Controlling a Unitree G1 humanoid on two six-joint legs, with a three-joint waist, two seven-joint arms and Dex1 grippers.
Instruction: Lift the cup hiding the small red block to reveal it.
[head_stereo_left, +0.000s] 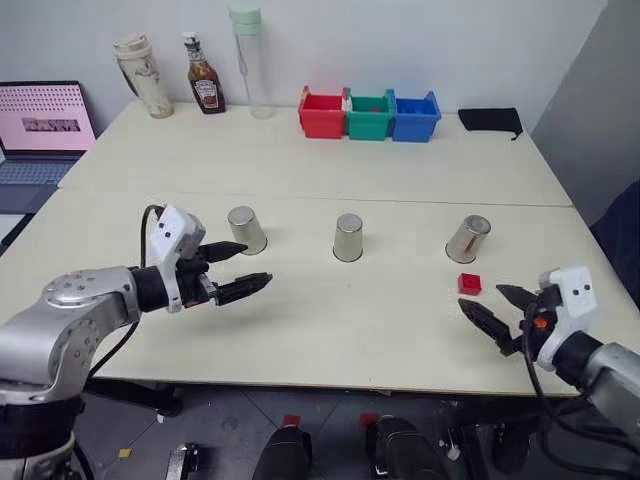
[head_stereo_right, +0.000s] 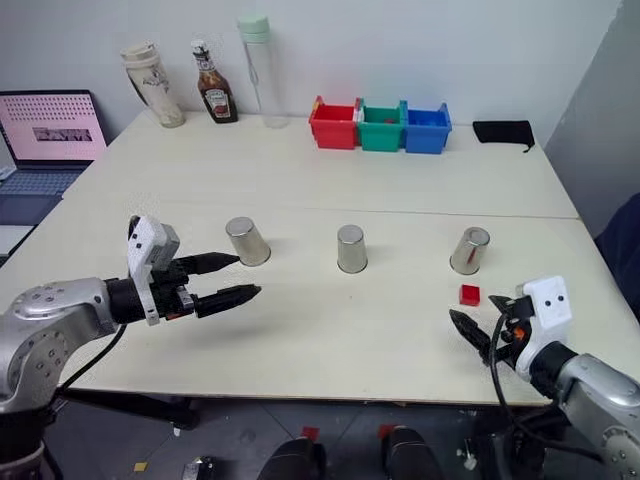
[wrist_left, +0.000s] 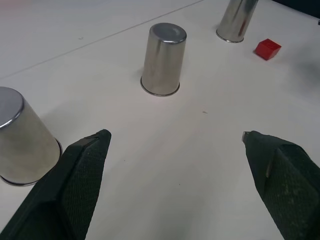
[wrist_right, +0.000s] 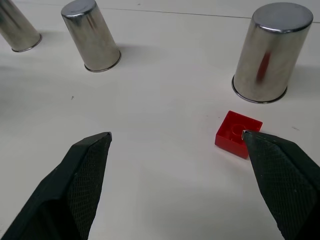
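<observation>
Both tools, left tool and right tool, gape wide, empty, touching nothing.

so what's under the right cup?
Can't tell: the right cup stands upside down, rim on the table, hiding whatever is inside. The red block lies uncovered on the table just in front of it.
</observation>
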